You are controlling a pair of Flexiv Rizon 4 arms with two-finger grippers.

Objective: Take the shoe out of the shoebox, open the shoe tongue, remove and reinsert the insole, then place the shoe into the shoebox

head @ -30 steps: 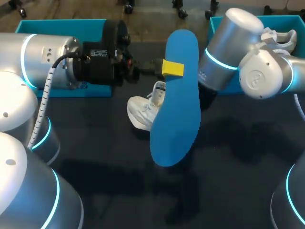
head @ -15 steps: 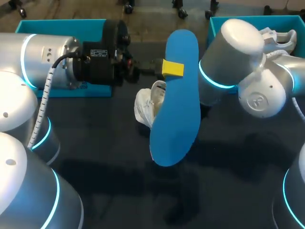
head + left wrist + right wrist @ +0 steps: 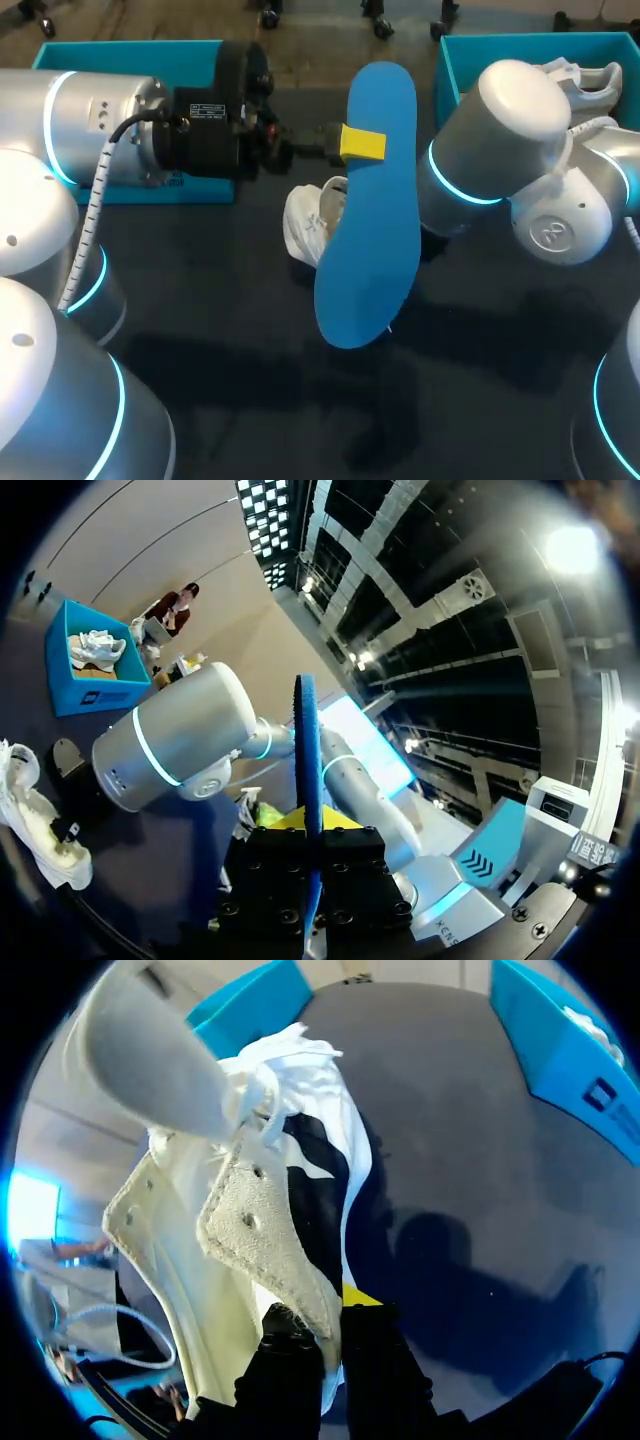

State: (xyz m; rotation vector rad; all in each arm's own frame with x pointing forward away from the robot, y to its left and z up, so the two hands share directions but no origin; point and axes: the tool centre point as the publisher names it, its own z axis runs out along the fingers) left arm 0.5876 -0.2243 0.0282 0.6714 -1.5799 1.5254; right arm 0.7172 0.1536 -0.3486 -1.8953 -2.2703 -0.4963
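White shoe (image 3: 303,228) has turned (beside the flat blue insole (image 3: 372,240)).

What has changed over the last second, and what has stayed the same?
The right arm swung back towards the robot, and the right pincer turned the white shoe from lying sideways to nearly end-on. The left pincer kept holding the blue insole in the same place.
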